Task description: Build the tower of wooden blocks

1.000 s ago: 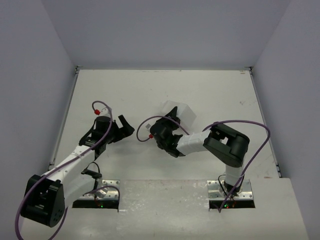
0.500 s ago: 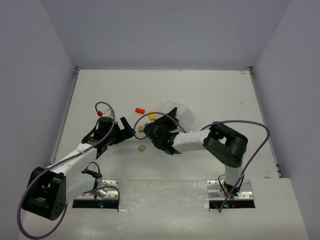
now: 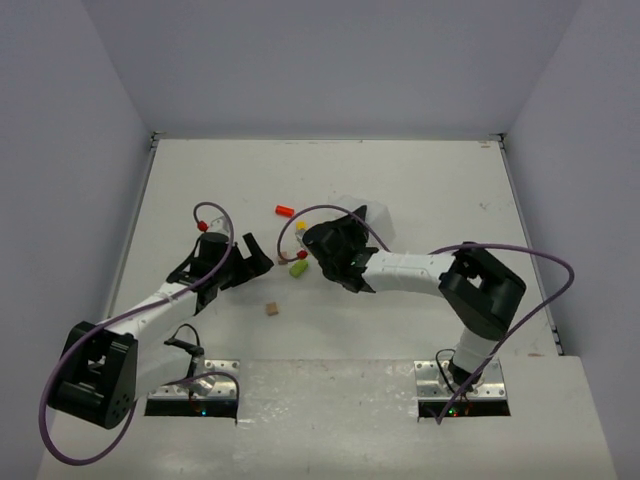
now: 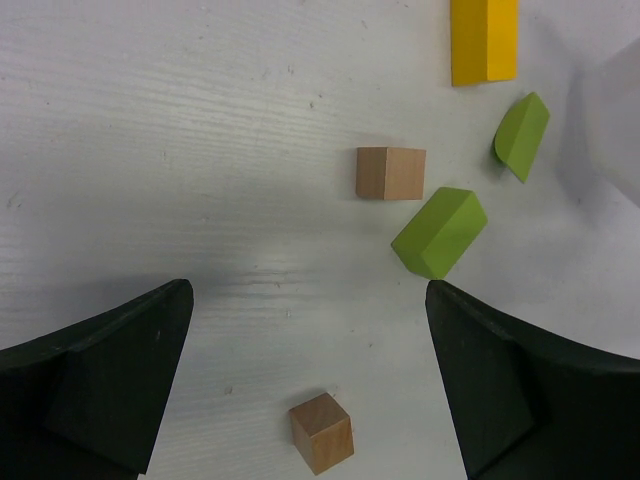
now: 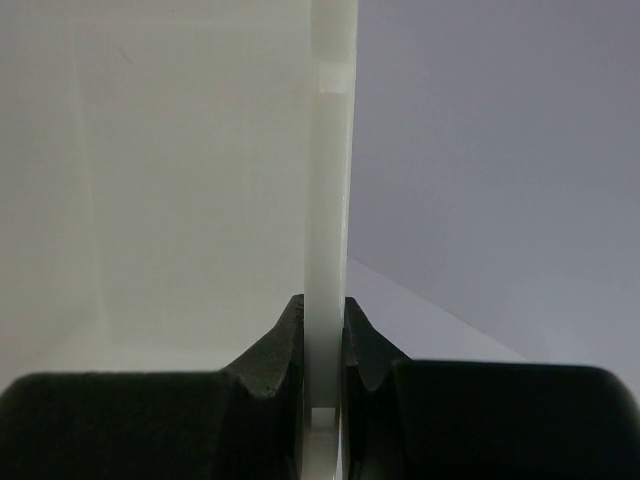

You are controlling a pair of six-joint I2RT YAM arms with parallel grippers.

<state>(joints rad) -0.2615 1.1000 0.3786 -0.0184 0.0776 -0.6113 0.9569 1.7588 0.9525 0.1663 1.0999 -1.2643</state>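
1. The white tray [image 3: 375, 212] is your biggest risk. Your right gripper [image 5: 325, 330] is pinched shut on its thin wall and holds it tilted, just beside the loose blocks. A careless swing could sweep the blocks aside, or the wall could slip out of that narrow pinch.
2. Your left gripper [image 4: 307, 300] stands wide open and holds nothing. It hovers over the table [image 4: 150, 150], to the left of the scattered blocks. If it comes straight down, its right finger could knock the lime green block [image 4: 440, 232], which lies just beside it.
3. No tower stands yet. The yellow block [image 4: 484, 40], the lime green wedge [image 4: 521, 135] and the tan block [image 4: 390, 173] lie flat and apart, and a red-orange block [image 3: 285, 210] sits farther off. The wedge's slanted faces may slide under anything stacked on them.
4. The tan cube [image 4: 321, 432] sits skewed on the table, clear of the open fingers, so it may twist when they close on it.
5. You'll find no brand, label or writing to read anywhere.
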